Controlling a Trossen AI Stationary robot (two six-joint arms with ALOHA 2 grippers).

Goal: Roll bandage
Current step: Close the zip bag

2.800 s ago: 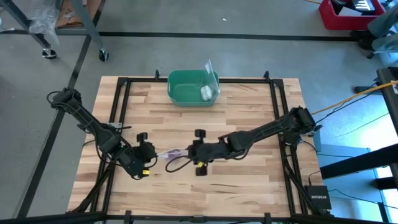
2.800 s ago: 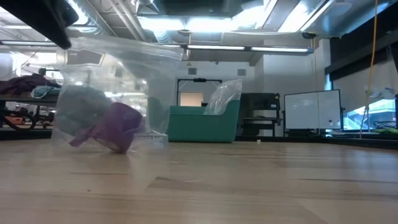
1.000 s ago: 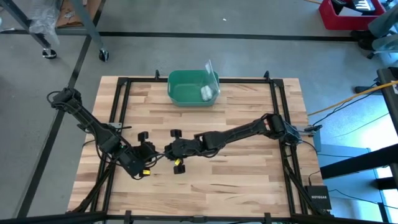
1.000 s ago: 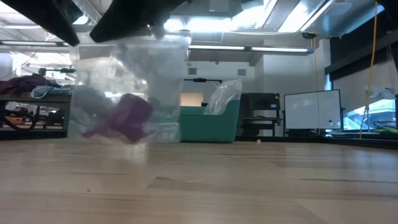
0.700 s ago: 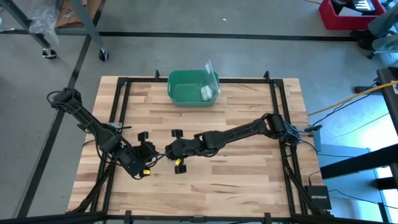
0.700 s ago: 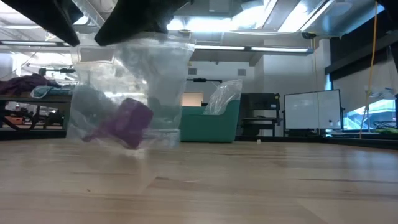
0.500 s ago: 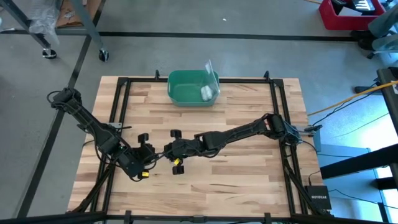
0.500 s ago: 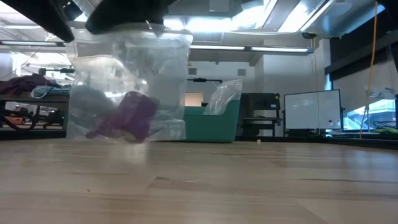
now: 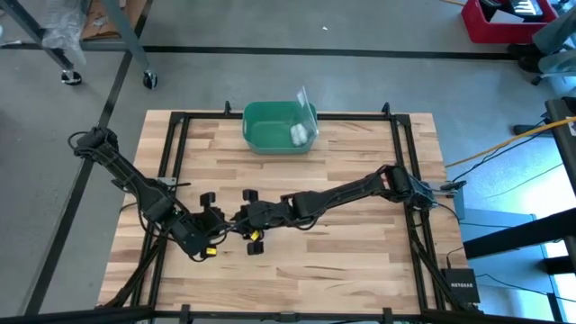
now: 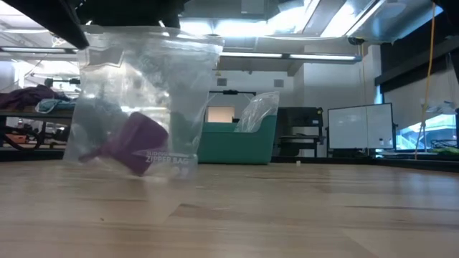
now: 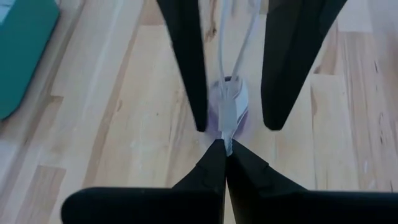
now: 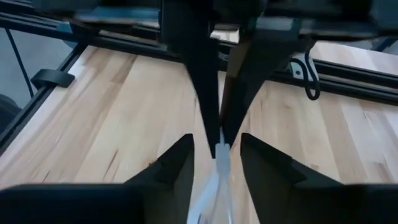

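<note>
Where the high view looks down on the wooden table [image 9: 360,252], the left gripper [image 9: 219,230] and right gripper [image 9: 241,219] meet near its front-left part. Low view: a clear zipper bag [image 10: 143,100] hangs upright, the purple bandage [image 10: 133,143] inside, low down. Left wrist view: its fingers [image 11: 211,165] are pinched on the bag's edge. Right wrist view — fingers [image 12: 180,155] parted either side of the bag, not gripping.

A glossy clear plastic zipper bag [image 10: 143,100] is seen, soft purple cloth bandage [image 10: 133,143] inside, over matt planked wood table [image 10: 287,215].
</note>
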